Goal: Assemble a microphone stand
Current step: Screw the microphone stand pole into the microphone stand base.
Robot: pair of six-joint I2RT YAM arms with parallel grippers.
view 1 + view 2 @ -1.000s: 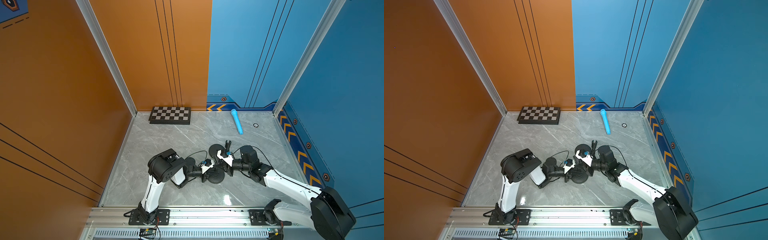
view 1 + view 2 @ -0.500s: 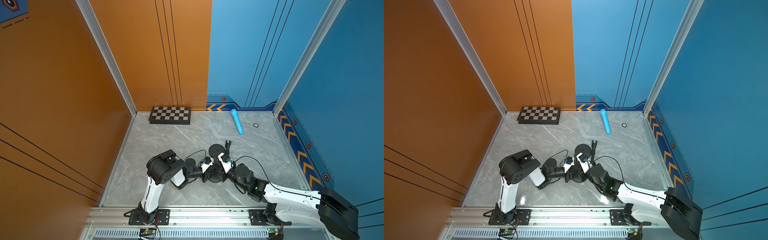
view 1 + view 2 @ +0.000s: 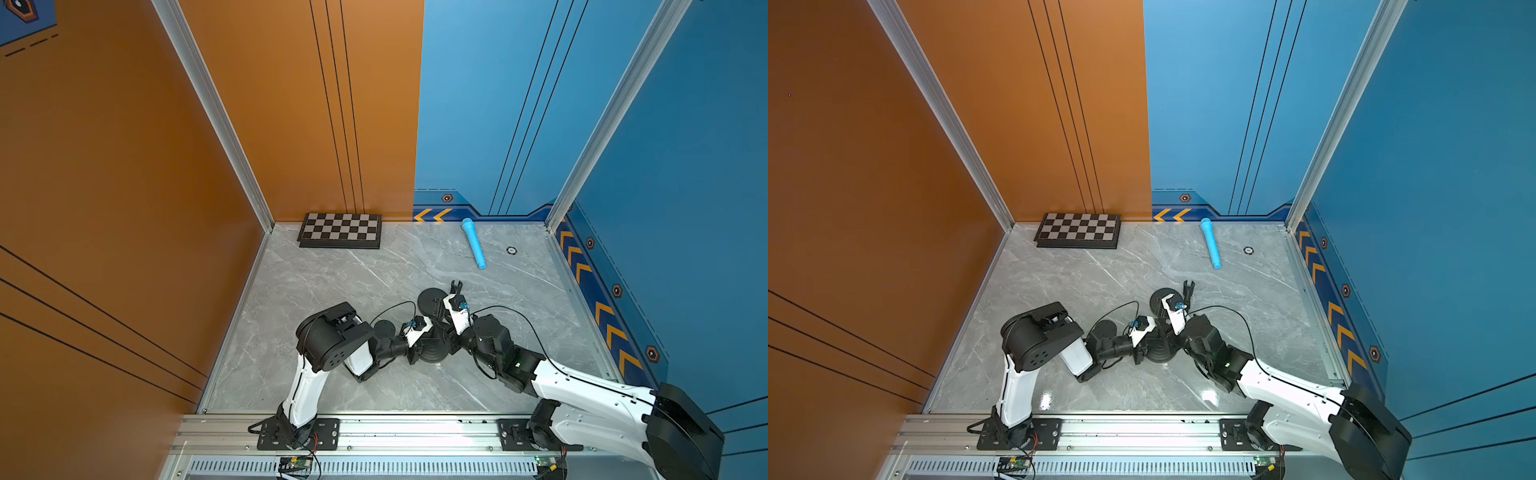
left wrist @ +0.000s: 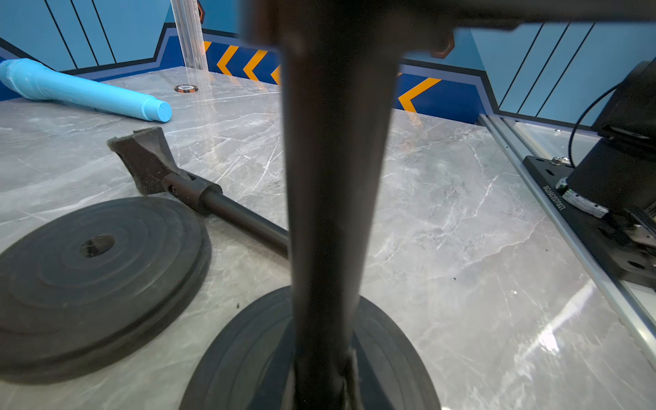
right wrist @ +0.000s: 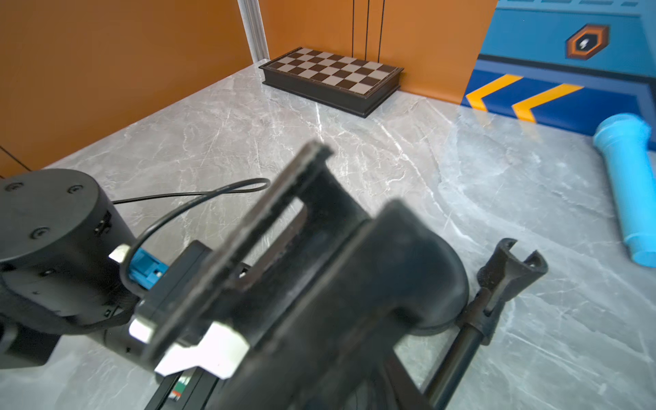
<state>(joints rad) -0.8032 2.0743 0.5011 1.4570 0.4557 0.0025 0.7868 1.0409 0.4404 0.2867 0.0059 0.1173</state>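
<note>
Microphone-stand parts between two pincers on grey marble table [image 3: 332,291].
Left pincer [image 3: 424,348] clamped, apparently around upright stem [image 4: 337,177] of black ribbed round base [image 4: 390,355]; right pincer [image 3: 441,332] just above, opening impossible to tell. Beyond: second black holed disc [image 4: 96,280], thin black rod with forked clip [image 4: 245,220] lying flat, sky-blue plastic microphone [image 4: 88,92] farthest. Rod probably stiff, light, prone to rolling; best gripped mid-shaft. Loose disc crowding approach.
</note>
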